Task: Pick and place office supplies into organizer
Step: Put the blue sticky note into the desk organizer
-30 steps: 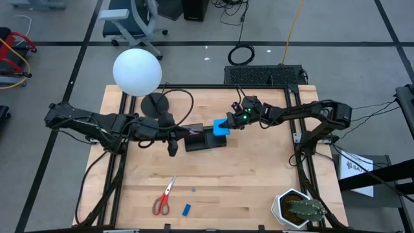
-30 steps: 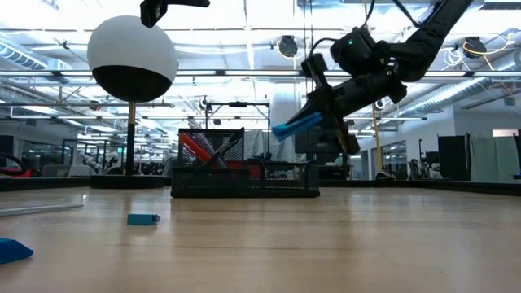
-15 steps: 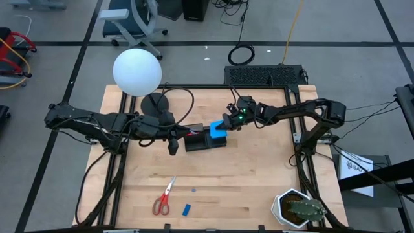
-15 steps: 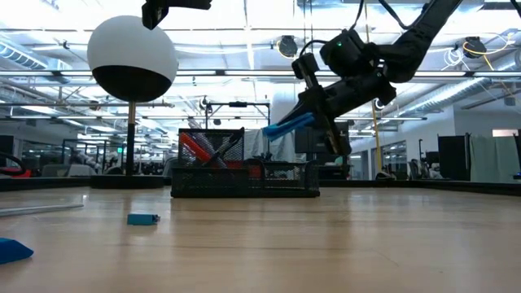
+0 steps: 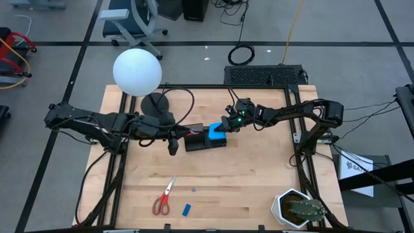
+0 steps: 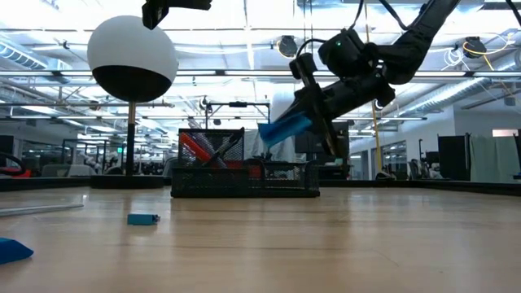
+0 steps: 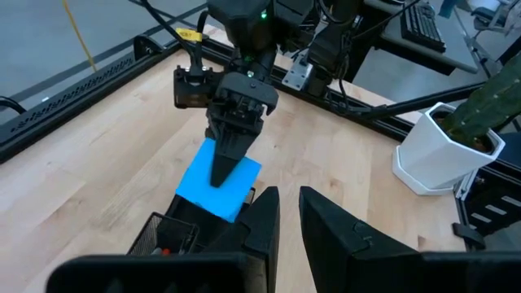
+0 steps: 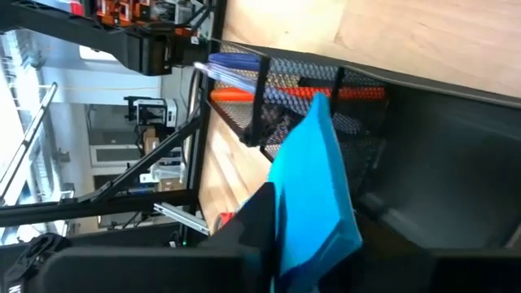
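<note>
My right gripper (image 5: 225, 125) hangs over the right end of the black mesh organizer (image 5: 206, 140), shut on the blue square notepad (image 5: 216, 131). In the low view the notepad (image 6: 285, 130) slants down above the organizer (image 6: 244, 175). An orange marker (image 8: 269, 94) and a purple pen (image 8: 236, 65) lie inside the organizer. My left gripper (image 5: 173, 147) waits beside the organizer's left end, its fingers a narrow gap apart and holding nothing. Red-handled scissors (image 5: 163, 197) and a small blue eraser (image 5: 186, 210) lie flat near the table's front edge. My right gripper pinches the notepad between its two fingers, one finger (image 7: 228, 159) lying on the top face and the other under it, at the edge nearest the arm (image 8: 285, 236). The fingers slant down from the table's right. The notepad is lifted clear of the table, tilted, its free end (image 6: 264, 135) lowest above the organizer.
A lamp with a white globe (image 5: 137, 71) and a round black base (image 5: 154, 103) stands behind the left arm. A potted cactus (image 5: 299, 208) sits at the front right corner. Bare wood lies between the organizer and the scissors.
My right gripper has moved toward the table's left and a little down, bringing the notepad over the organizer's right end. The notepad's free end has tipped lower toward the organizer.
</note>
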### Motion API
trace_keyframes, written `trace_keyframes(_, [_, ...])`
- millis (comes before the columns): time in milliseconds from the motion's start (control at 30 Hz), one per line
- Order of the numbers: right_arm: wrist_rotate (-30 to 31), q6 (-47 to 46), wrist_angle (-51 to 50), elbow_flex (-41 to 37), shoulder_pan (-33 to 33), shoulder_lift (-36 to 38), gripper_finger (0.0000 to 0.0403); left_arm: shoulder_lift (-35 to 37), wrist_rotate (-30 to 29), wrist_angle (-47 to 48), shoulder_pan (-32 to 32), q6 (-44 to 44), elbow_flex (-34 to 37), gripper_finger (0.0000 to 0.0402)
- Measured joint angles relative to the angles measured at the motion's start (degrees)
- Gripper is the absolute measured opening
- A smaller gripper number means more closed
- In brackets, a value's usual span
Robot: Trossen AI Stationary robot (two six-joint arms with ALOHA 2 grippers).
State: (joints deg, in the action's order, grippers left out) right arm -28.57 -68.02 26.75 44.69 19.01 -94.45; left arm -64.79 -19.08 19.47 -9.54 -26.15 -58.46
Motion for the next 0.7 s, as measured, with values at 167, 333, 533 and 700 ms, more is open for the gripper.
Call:
trace_keyframes(167, [0.29,0.0,-0.01,0.0,0.48,0.0,0.0109,0.0,-0.07,0.0,0.0,-0.02,0.0,0.0056])
trace_keyframes(333, [0.26,-0.23,0.03,0.0,0.52,0.0,0.0144,0.0,-0.45,0.0,0.0,0.0,0.0,0.0056])
trace_keyframes(533, [0.28,-0.12,0.1,0.0,0.66,0.0,0.016,0.0,-0.47,0.0,0.0,-0.01,0.0,0.0056])
trace_keyframes(700, [0.28,-0.32,3.49,0.0,1.68,0.01,0.016,0.0,-0.47,0.0,0.0,0.0,0.0,0.0056])
